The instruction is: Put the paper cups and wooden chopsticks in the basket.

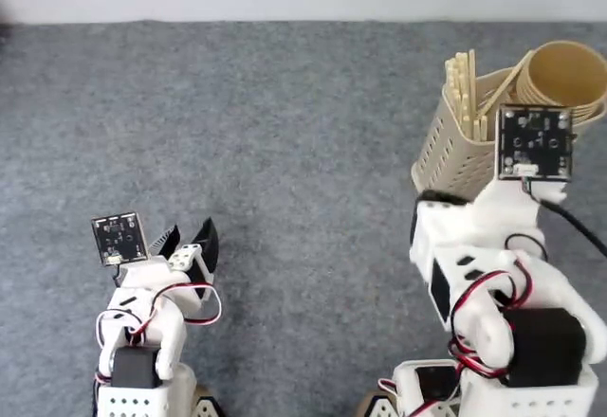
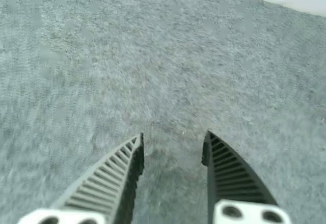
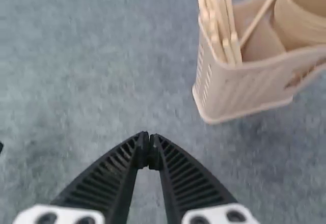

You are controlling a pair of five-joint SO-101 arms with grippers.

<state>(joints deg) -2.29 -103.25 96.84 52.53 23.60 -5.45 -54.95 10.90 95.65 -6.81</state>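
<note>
- Where the arms sit at the near edge, left gripper (image 2: 174, 134) hangs low over grey mat (image 1: 285, 133), fingers spread apart, nothing btwn them.
- Further out on the other side, right gripper (image 3: 148, 135) has its fingers pressed tip to tip, holding nothing, near the basket (image 1: 453, 156) w/o touching it.
- Basket stands at far right of mat.
- Inside it, wooden chopsticks (image 1: 463, 85) are bunched upright along one wall; paper cups (image 1: 566, 78) sit stacked beside them, one stick leaning toward the cups.
</note>
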